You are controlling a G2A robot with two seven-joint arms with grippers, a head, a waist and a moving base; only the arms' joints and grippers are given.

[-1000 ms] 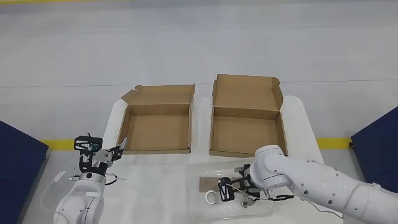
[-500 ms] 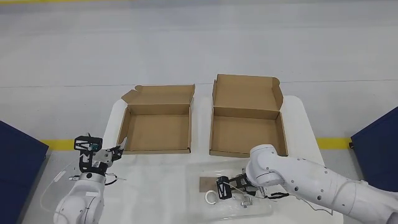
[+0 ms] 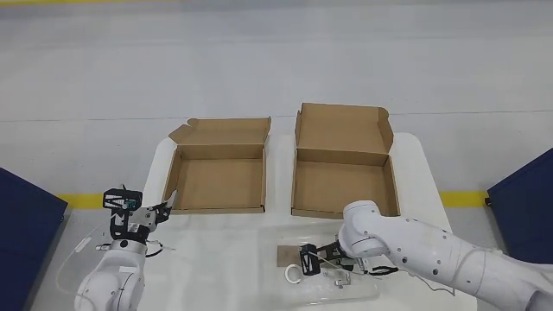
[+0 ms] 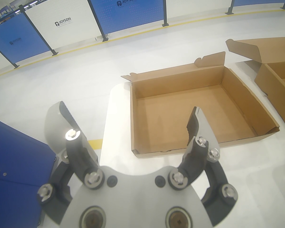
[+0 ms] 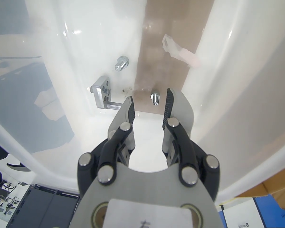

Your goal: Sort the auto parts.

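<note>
A clear plastic tray [image 3: 363,294] at the table's front holds the auto parts. In the right wrist view, a small bolt [image 5: 154,97] stands between the fingers of my closing right gripper [image 5: 150,98], untouched by either jaw. A second bolt [image 5: 121,63] and a metal block with a pin [image 5: 102,92] lie just beyond, and a clear plastic piece [image 5: 180,53] rests on a brown strip [image 5: 171,24]. From above, the right gripper [image 3: 309,263] is down inside the tray. My left gripper [image 4: 128,112] hangs open and empty at the table's left edge.
Two open cardboard boxes stand behind the tray, the left box [image 3: 170,181] and the right box [image 3: 298,186], both with nothing inside. A white ring [image 3: 294,274] lies at the tray's left end. The table's edge runs close by the left gripper.
The right arm has slid a little to the left inside the tray. The left arm has kept still.
</note>
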